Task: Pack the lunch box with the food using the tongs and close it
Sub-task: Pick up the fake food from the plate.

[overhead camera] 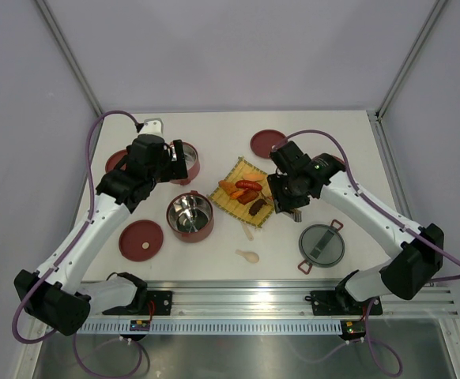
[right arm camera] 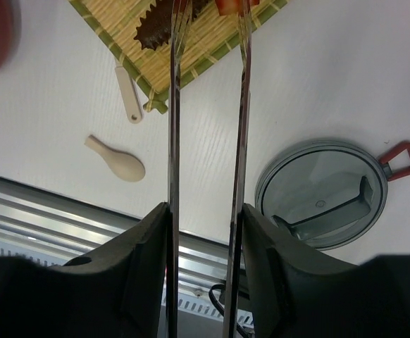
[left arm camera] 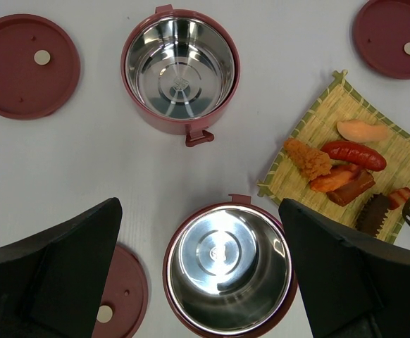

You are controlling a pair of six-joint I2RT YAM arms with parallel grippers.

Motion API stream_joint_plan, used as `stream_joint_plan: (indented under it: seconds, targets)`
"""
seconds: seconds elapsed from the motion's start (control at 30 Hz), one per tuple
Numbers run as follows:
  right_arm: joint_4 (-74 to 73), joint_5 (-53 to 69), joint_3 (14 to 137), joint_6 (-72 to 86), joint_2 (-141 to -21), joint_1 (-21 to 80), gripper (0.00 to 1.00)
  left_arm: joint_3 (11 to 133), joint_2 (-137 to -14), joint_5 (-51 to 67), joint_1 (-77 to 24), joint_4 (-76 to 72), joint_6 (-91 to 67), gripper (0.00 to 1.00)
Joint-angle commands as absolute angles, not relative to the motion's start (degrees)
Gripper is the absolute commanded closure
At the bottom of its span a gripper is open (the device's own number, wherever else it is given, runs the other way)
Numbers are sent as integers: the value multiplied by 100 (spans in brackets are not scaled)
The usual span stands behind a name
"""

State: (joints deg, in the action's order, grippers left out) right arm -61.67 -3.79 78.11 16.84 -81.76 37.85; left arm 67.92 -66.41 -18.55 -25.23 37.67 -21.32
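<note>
Just below tongs (right arm camera: 172, 141), food (left arm camera: 353, 155) on mat (left arm camera: 318, 120)

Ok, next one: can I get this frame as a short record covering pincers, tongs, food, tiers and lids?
left pincer: open, over one of the tiers
right pincer: half open, holding tongs
tong tips: at the mat, by the food; whether a piece is gripped is unclear
food: all on mat, none packed
tiers: three, one mostly hidden, the others open, empty
red lids: three, flat on table
top lid: on table, apart from tiers
</note>
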Motion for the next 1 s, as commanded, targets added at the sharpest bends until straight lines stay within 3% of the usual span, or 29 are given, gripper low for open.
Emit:
stream_joint_plan:
  seconds: [0.0, 0.97]
  targets:
    - [-6267, -413, 7805, 1626, -8218, 3850, 49, 6908, -6478, -1942, -2523, 3604, -2206, 1]
    - [-5889, -958, 7936, 1222, -8947, 3850, 46, 6794, -6522, -1995, -2523, 3498, -2259, 1]
